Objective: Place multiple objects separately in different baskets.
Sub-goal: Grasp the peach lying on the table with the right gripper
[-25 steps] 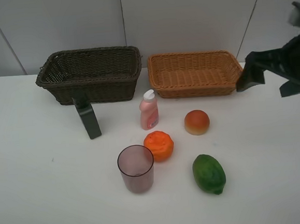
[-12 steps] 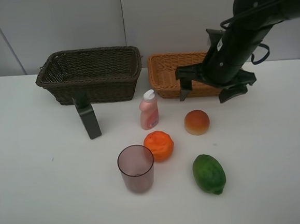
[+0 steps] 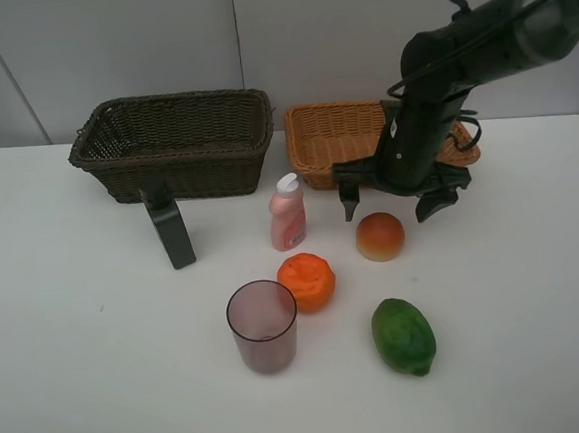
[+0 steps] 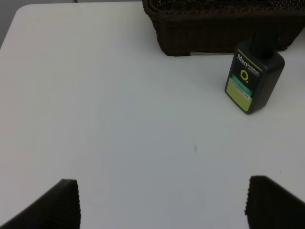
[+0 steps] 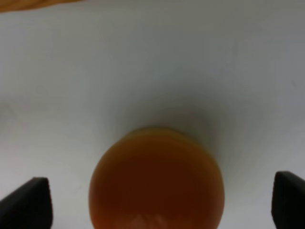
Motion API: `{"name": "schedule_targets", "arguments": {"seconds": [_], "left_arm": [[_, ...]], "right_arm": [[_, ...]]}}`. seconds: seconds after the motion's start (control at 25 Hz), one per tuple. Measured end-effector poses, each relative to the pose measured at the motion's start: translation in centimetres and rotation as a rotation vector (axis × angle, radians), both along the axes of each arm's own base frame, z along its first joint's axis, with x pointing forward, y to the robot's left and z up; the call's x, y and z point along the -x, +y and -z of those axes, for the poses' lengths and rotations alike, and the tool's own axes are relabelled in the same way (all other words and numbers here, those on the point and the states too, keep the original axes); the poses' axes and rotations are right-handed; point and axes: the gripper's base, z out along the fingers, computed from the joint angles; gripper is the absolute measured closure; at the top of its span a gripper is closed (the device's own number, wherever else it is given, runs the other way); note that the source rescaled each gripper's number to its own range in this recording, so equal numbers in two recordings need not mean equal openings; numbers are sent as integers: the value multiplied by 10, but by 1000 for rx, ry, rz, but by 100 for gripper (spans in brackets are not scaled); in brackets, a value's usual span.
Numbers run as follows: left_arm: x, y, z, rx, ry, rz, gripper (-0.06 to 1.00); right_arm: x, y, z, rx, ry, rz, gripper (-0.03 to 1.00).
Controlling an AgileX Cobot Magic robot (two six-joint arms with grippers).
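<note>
My right gripper [image 3: 385,211] stands open just above the red-orange peach [image 3: 380,237], a finger on either side, in front of the light tan basket [image 3: 336,149]. The right wrist view shows the peach [image 5: 157,176] centred between the spread fingertips [image 5: 26,202] of this gripper [image 5: 157,200]. Left of the peach are the orange [image 3: 307,281], the pink bottle [image 3: 287,214] and the mauve cup [image 3: 263,326]; the lime [image 3: 403,336] lies nearer the front. The dark green bottle [image 3: 170,226] stands before the dark brown basket [image 3: 174,145]. My left gripper [image 4: 167,202] is open over bare table, short of that bottle [image 4: 252,76].
The white table [image 3: 69,344] carries everything, with a pale wall behind the baskets. The right arm [image 3: 457,53] reaches over the tan basket's right end. The dark basket [image 4: 224,24] fills the right half of the far edge of the left wrist view.
The right arm swung in from the right edge, crossed the tan basket and came down over the peach. The objects and the left gripper stayed put.
</note>
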Motion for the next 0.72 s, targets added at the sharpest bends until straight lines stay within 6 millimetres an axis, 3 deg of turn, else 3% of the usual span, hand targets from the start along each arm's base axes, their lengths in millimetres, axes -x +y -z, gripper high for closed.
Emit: {"name": "schedule_targets", "arguments": {"seconds": [0.72], "left_arm": [[0,0,0,-1,0,-1,4]], "right_arm": [[-9,-3,38,31,33,-5,-3]]}}
